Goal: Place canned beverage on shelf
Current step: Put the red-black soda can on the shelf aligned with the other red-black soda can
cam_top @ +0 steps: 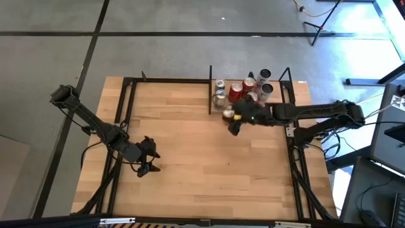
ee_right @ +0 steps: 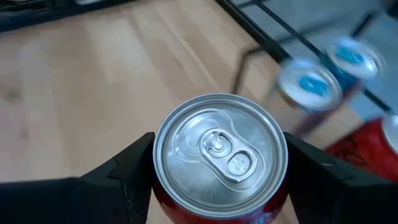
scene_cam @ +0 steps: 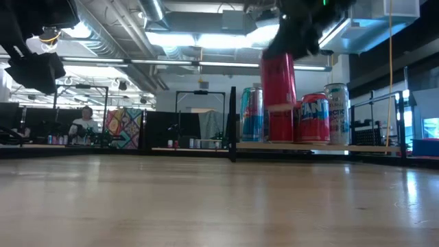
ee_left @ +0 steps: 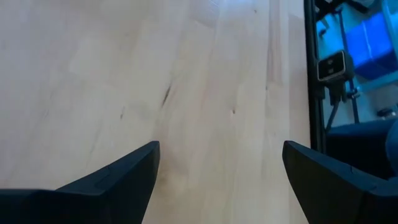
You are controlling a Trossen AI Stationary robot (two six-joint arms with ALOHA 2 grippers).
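Right gripper (ee_right: 217, 180) is clamped on a red can (ee_right: 220, 155) — fingers (ee_right: 121, 177) pressed against both sides, silver lid facing the wrist camera. In the high view it sits right of centre in the upper half, just at the front edge of the shelf (cam_top: 297, 92). Low view: the can (scene_cam: 278, 96) is upright, top centre-right, its base hanging level with the cans (scene_cam: 315, 118) already standing on the shelf board (scene_cam: 309, 146). Left gripper (cam_top: 150, 158) is at lower left over bare tabletop (cam_top: 190, 158) — fingers spread, nothing between them.
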